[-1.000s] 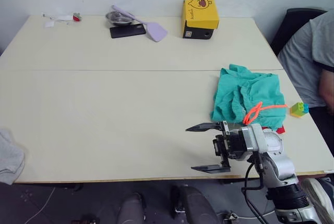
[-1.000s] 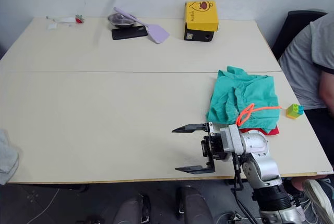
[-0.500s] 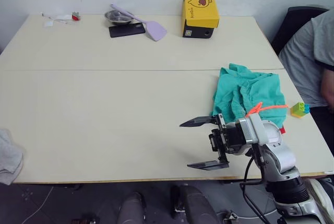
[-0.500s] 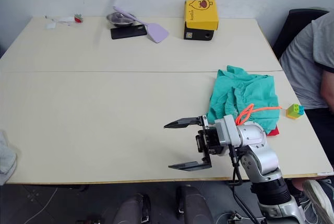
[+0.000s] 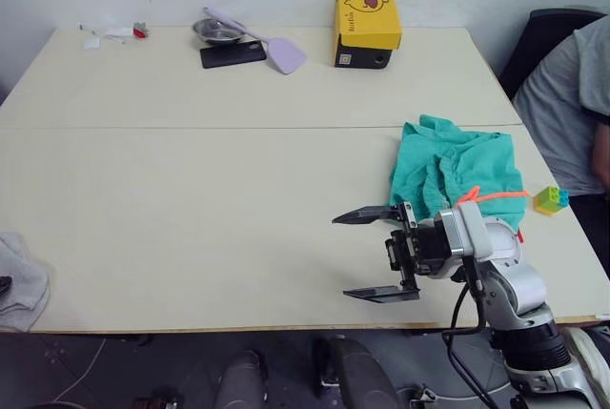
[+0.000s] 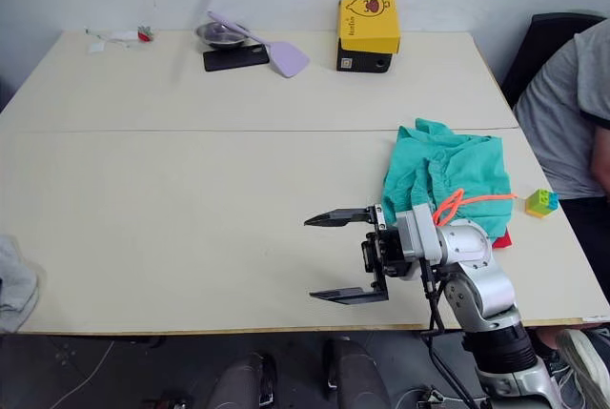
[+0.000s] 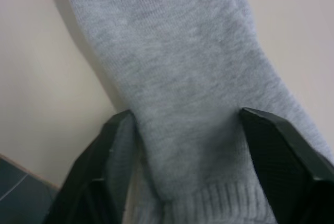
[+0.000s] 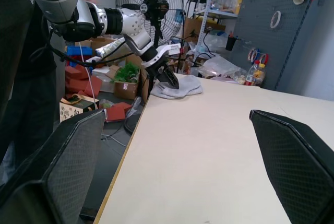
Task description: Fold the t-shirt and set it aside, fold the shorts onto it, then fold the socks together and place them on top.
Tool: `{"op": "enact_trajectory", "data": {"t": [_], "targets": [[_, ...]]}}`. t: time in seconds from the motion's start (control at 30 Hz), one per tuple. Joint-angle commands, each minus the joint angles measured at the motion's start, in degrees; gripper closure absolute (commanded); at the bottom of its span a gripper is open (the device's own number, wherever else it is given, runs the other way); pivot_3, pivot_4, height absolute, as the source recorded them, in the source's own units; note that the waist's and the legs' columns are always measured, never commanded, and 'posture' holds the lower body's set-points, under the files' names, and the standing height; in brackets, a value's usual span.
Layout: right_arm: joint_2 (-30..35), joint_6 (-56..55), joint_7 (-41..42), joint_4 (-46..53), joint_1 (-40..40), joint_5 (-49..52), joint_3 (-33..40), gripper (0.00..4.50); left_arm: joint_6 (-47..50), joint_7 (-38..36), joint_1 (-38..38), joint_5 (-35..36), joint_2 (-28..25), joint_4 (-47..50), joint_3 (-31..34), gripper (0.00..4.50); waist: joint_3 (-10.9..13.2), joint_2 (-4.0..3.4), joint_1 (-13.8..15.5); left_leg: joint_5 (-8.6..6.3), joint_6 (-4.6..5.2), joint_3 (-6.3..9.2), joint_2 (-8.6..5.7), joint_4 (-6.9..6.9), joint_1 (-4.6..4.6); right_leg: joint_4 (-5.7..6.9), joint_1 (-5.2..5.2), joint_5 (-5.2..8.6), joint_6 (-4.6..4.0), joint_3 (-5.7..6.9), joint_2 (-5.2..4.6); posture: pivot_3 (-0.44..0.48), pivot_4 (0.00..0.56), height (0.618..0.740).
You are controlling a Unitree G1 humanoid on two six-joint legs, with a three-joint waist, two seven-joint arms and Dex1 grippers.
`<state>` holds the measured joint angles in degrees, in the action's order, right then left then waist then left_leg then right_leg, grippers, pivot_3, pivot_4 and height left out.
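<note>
The teal shorts [image 5: 457,173] lie crumpled at the table's right side, orange drawstring on top. A corner of the red t-shirt [image 5: 516,235] peeks out beneath them. My right gripper [image 5: 341,256] hovers open just left of the shorts near the front edge, holding nothing. The grey socks [image 5: 19,280] lie at the far left front edge. In the left wrist view my left gripper [image 7: 188,145] is open and straddles a sock [image 7: 177,78], whose knit fills the gap between the fingers [image 7: 117,151]. The right wrist view shows that left gripper [image 8: 168,78] down on the socks [image 8: 180,85].
The cream table [image 5: 191,190] carries a yellow box [image 5: 367,20], a black phone [image 5: 233,54], a metal bowl [image 5: 215,31] and a lilac spatula [image 5: 283,54] along its back. A small toy block [image 5: 549,199] sits right of the shorts. A person [image 5: 572,94] sits at the right edge.
My right gripper has drifted slightly left and away from the front edge, staying open. A dark tip of the left gripper now shows on the socks. The view shifted a little.
</note>
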<state>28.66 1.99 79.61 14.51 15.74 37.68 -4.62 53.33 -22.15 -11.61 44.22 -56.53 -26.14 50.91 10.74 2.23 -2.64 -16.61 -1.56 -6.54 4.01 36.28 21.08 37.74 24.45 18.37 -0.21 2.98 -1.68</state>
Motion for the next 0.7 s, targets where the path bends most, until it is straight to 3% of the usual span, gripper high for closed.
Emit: {"op": "enact_trajectory", "data": {"t": [0.03, 0.23, 0.5, 0.7], "targets": [[1.08, 0.22, -0.2, 2.4, 0.13, 0.77, 1.34, 0.0, 2.11, -2.92, -0.33, -1.59, 0.78, -2.13, -1.41, 2.71, -0.02, -0.13, 0.05, 0.0, 0.01, 0.0, -0.01, -0.01, 0.0, 0.0, 0.0, 0.0, 0.0, 0.0, 0.0, 0.0, 0.15, 0.74], [3.57, -0.59, 1.44, 1.42, -1.08, 0.24, 2.6, 0.0, 2.3, -7.59, 1.72, 0.47, 3.48, 4.57, -1.77, 4.48, -0.03, -0.27, 0.71, 0.03, 0.06, 0.0, -0.1, -0.04, 0.0, 0.0, 0.0, -0.01, 0.02, 0.0, -0.06, 0.0, 0.15, 0.74], [6.87, -1.88, 2.68, -0.02, -3.29, -0.31, 5.54, 0.0, 2.16, -17.33, 2.65, 6.69, 8.93, 25.09, -5.3, 4.48, -0.18, 0.09, 1.1, 0.06, 0.07, 0.01, -0.24, 0.0, 0.06, 0.01, -0.05, -0.08, 0.15, 0.05, -0.25, 0.0, 0.15, 0.74], [9.25, -2.96, 3.18, -0.36, -6.08, -0.82, 8.08, 0.0, 2.69, -22.48, 5.45, 8.66, 10.22, 40.06, -18.75, 4.48, -0.15, 0.04, 1.02, 0.19, 0.19, -0.02, -0.25, -0.04, 0.03, 0.0, -0.06, -0.09, 0.16, 0.01, -0.19, 0.0, 0.15, 0.74]]}}
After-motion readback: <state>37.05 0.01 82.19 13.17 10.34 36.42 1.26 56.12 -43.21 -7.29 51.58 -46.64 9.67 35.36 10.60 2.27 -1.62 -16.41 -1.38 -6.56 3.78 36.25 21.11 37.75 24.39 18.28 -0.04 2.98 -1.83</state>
